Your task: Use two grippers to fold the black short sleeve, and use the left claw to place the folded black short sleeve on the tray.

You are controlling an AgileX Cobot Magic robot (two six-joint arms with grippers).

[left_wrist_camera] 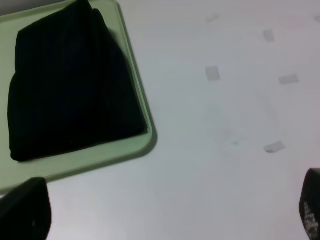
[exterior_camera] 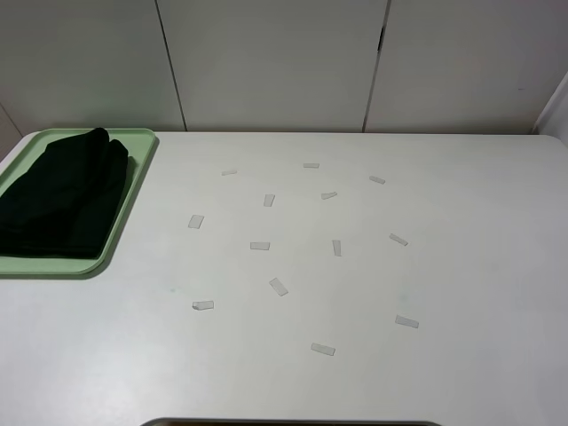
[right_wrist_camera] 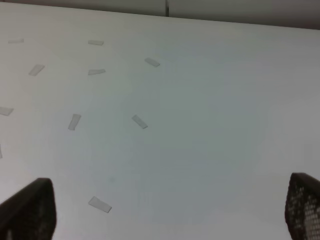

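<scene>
1. The tray (exterior_camera: 133, 169) sits at the far left end of the white table (exterior_camera: 444, 266), and every place below is given from it.
2. The black short sleeve (exterior_camera: 62, 200) lies folded inside the tray, a compact dark bundle within the rim, with a strip of bare green showing along the tray's near edge.
3. Small pale tape strips (exterior_camera: 259, 246) are scattered on the table well to the right of the tray.
4. The left claw (left_wrist_camera: 170, 215) hangs above bare table just off the tray's near right corner, jaws spread wide and holding nothing.
5. The right claw (right_wrist_camera: 170, 210) hangs far from the tray over the tape strips, jaws equally wide and empty.
</scene>
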